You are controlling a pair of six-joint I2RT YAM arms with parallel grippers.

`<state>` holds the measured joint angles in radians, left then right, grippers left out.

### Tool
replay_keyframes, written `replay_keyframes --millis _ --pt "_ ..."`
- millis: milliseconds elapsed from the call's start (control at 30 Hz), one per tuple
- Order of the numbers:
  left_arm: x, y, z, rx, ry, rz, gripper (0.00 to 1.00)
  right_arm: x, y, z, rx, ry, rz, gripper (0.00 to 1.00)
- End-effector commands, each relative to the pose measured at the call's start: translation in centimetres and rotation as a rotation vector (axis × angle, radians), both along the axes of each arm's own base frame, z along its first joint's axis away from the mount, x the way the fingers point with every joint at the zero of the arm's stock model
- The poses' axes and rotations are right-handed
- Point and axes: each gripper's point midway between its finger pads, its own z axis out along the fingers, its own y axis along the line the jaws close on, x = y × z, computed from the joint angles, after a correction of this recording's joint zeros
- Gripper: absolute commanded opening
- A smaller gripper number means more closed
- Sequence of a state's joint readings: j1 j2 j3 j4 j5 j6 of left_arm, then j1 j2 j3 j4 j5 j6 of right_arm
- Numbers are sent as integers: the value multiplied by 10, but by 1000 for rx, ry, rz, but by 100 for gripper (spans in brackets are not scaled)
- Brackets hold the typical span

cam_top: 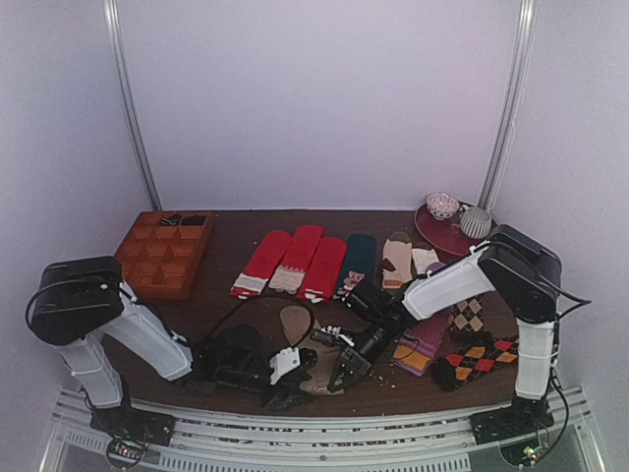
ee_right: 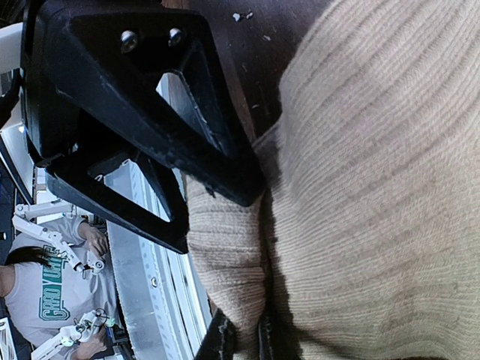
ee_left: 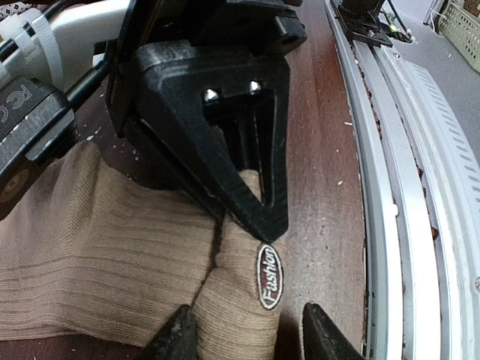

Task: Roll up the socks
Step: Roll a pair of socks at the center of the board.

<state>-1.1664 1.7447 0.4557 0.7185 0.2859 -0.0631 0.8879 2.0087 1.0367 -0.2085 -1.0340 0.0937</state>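
The tan-brown knit socks lie flat near the table's front middle, with one end gathered into a fold. In the left wrist view this fold carries an oval "Fashion" label. My left gripper is open and its fingertips straddle the fold. My right gripper is shut on the same fold of the tan socks, meeting the left gripper head-on. In the top view the left gripper and the right gripper sit together over the socks' near end.
Red socks, a teal sock and beige socks lie in a row behind. A wooden compartment tray stands back left, a plate with cups back right. Argyle socks lie right. The metal front rail is close.
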Motion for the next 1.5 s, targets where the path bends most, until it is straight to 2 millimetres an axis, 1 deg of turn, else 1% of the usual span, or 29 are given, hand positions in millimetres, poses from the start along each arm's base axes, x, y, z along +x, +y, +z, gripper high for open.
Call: replay_keyframes --millis 0,100,233,267,400,433,533,600,667,733,767,833,900,967,1000,1033,1067,1133,1200,1333,1467 --pt "4 -10 9 -46 -10 6 46 -15 -48 -57 -295 36 -35 6" --pt "3 -9 0 -25 5 10 38 -15 -48 -57 -295 37 -38 6" --pt "0 -6 -11 -4 34 7 2 -16 -48 -57 -292 38 -38 6" --pt "-1 -5 -11 -4 41 6 0 -16 -48 -57 -291 41 -39 6" --pt "-5 2 -12 5 82 28 0 -13 -42 -52 -255 30 -47 11" --pt "-2 5 -15 23 105 62 0 -10 -39 -48 -238 20 -50 15" --pt "2 18 -31 135 210 152 0 1 -26 -29 -157 -44 -63 21" --pt "0 32 -45 219 304 212 0 12 -18 -13 -99 -116 -90 24" --pt "-3 50 -58 287 399 278 0 26 -9 7 -26 -212 -130 29" --pt "-9 67 -68 313 500 318 0 41 -3 30 57 -322 -175 30" --pt "-12 74 -73 323 539 334 0 47 -1 46 110 -390 -203 31" --pt "-17 85 -81 348 595 351 0 60 -1 69 200 -519 -268 35" --pt "-21 94 -90 388 639 367 0 63 -6 86 292 -645 -294 40" --pt "-26 97 -95 410 685 361 0 61 -7 100 362 -795 -276 42" --pt "-29 98 -97 418 707 354 0 57 -6 102 389 -885 -228 42" --pt "-32 98 -99 427 729 346 0 45 -3 102 412 -954 -164 43" --pt "-35 100 -101 442 747 340 0 39 -1 99 412 -1031 -114 44" --pt "-40 104 -106 470 769 335 0 19 4 93 415 -1178 14 45" --pt "-44 110 -109 494 786 338 0 7 9 87 397 -1294 94 46" --pt "-48 117 -112 522 802 341 0 -1 12 65 334 -1390 207 46" --pt "-49 119 -114 533 807 343 0 -10 15 43 283 -1395 294 46"
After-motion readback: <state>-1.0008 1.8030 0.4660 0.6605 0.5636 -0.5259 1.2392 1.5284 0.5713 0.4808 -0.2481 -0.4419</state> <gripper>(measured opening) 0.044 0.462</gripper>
